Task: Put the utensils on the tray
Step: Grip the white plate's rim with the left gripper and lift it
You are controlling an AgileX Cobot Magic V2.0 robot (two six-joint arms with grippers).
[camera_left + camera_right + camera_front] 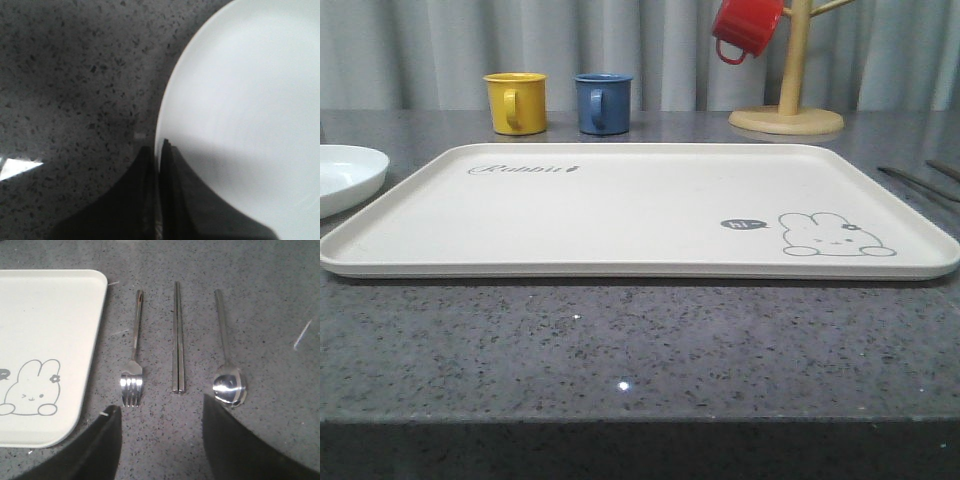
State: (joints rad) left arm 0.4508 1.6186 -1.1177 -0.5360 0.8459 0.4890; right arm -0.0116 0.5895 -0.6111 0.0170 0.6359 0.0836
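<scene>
Cream tray (620,215) is lying flat across the middle of the speckled grey counter (620,350), nothing resting on it; rabbit drawing (835,235) with its "hi" bubble is sitting at the tray's right end, "Rabbit" script toward the far left. Beyond the tray, a yellow mug (516,102) and a blue mug (603,103) are standing side by side, apart from each other; a red mug (747,27) is hanging on a wooden mug tree (788,95) to their right. A white plate (345,178) is sitting off the tray's left end, not touching it. In the right wrist view, three utensils are lying in a row on the counter beside the tray's rabbit corner, all off the tray and apart from one another: fork (134,360) nearest the tray, chopsticks (177,337) pressed together as a pair in the middle, spoon (227,360) farthest out. The right gripper (160,440) is hovering over them with fingers spread wide, gripping nothing, the chopstick ends lining up with the gap. The left gripper (159,195) is closing on the plate's rim, pinching it between its fingers.
</scene>
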